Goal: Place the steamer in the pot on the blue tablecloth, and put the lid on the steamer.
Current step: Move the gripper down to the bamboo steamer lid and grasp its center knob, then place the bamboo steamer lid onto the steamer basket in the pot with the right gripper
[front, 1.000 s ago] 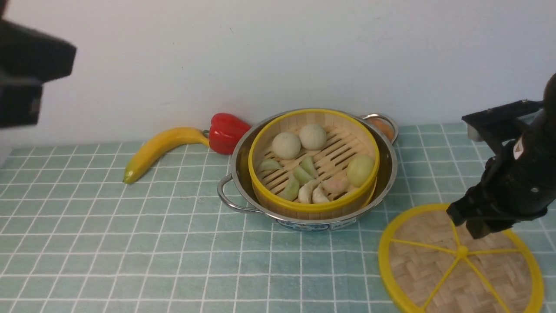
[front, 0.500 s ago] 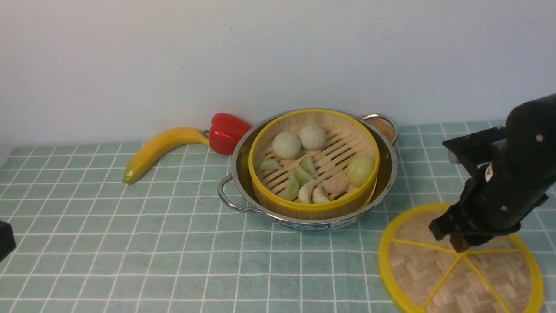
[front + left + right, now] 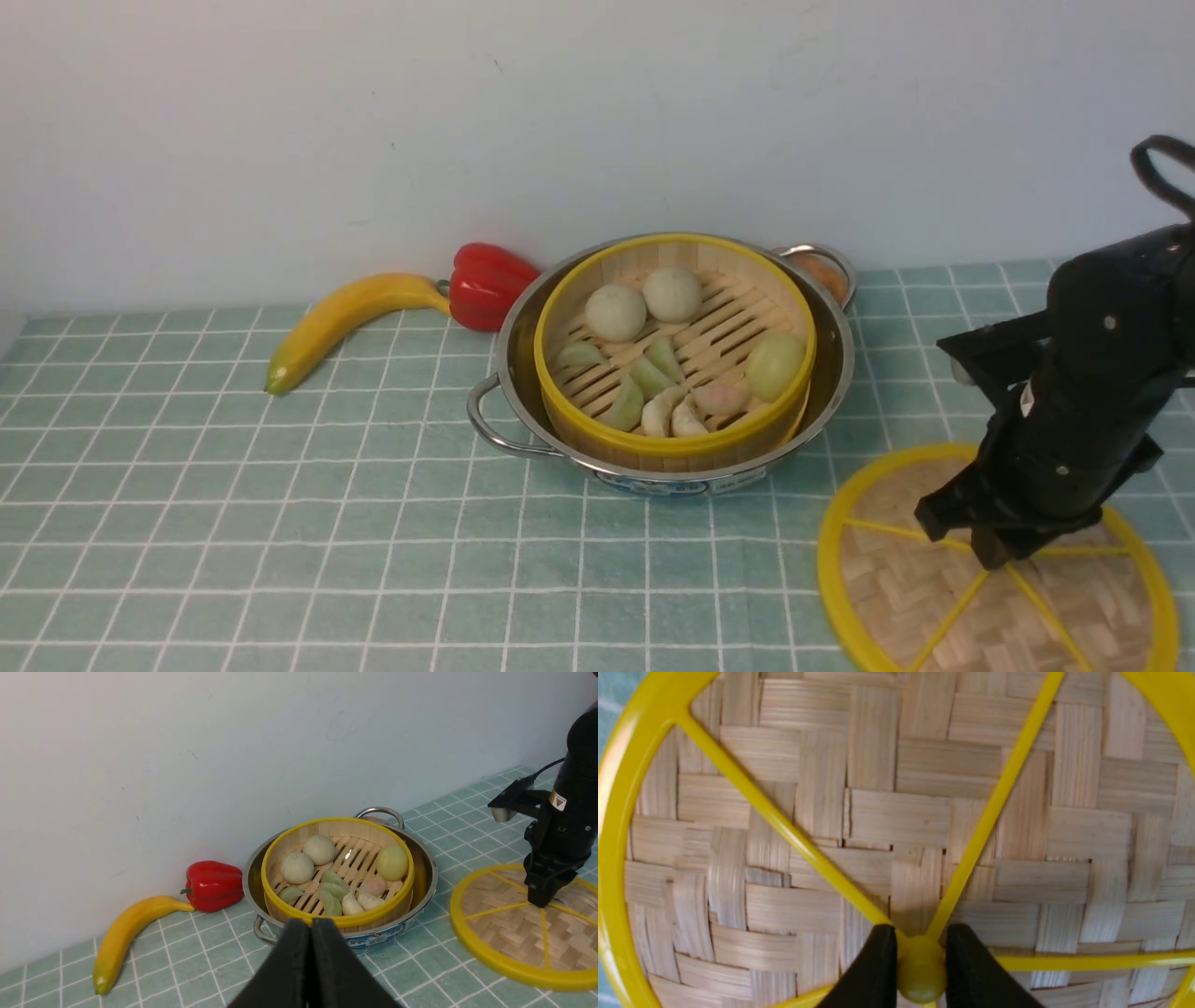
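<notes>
A plain pale wall (image 3: 597,121) rises behind the desk, which is spread with the blue tablecloth (image 3: 373,523), pale teal with a white grid; over its right part the right claw (image 3: 997,549) reaches down, its fingertips at the small yellow knob (image 3: 922,970) in the centre of the lid (image 3: 915,588), one on each side of it, closed in to about the knob's width, so that the knob is gripped between them; the lid is a flat woven-bamboo disc with a yellow rim and yellow spokes, lying low over the cloth at the near right, and whether it touches the cloth all round I cannot tell; beyond it and to its left, apart from it, stands the pot (image 3: 515,359), shiny steel with two loop handles and a blue-printed label near its base; the steamer (image 3: 677,446) sits inside the pot, yellow-rimmed and uncovered, its slatted floor carrying two round pale buns (image 3: 644,303), green dumplings (image 3: 646,378), two whitish dumplings (image 3: 674,415), a pinkish piece (image 3: 722,398) and a larger yellow-green one (image 3: 774,366); an orange-brown thing (image 3: 821,275) shows partly behind the pot's far handle; to the pot's left a red pepper (image 3: 490,287) lies close against it, and next to the pepper a yellow banana (image 3: 345,322) curves with its greenish tip toward the near left; the left claw (image 3: 312,926), seen in its own wrist view, is shut with nothing in it.
</notes>
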Robot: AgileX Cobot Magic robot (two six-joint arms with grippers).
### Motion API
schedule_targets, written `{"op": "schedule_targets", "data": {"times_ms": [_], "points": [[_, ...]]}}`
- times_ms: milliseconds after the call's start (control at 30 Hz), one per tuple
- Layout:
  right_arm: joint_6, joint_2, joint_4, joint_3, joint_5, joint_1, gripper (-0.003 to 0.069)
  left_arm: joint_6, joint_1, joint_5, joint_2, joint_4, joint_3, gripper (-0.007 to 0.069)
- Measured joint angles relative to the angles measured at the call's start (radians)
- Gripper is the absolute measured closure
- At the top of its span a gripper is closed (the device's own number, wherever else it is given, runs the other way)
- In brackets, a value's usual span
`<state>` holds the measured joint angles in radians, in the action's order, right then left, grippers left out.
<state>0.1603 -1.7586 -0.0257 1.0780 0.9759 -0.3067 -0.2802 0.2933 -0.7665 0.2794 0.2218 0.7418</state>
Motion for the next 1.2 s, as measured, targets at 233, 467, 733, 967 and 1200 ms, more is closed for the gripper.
{"op": "schedule_targets", "data": {"times_ms": [233, 467, 733, 967, 1200], "points": [[0.027, 0.13, -0.027, 0.056, 0.192, 0.0, 0.0513, 0.0, 0.0, -0.026, -0.001, -0.001, 0.0, 0.0641], [0.029, 0.066, 0.006, 0.391, 0.257, -0.045, 0.0513, 0.0, 0.0, -0.068, -0.002, -0.001, 0.0, 0.0636], [0.024, -0.233, 0.047, 0.894, 0.255, -0.143, 0.0513, 0.0, 0.0, -0.099, -0.002, -0.001, 0.0, 0.0636], [0.024, -0.442, 0.101, 1.136, 0.254, -0.19, 0.0513, -0.001, 0.0, -0.106, -0.002, 0.0, 0.0, 0.0636], [0.024, -0.529, 0.13, 1.178, 0.251, -0.194, 0.0513, -0.022, 0.0, -0.152, -0.002, -0.001, 0.0, 0.0633]]}}
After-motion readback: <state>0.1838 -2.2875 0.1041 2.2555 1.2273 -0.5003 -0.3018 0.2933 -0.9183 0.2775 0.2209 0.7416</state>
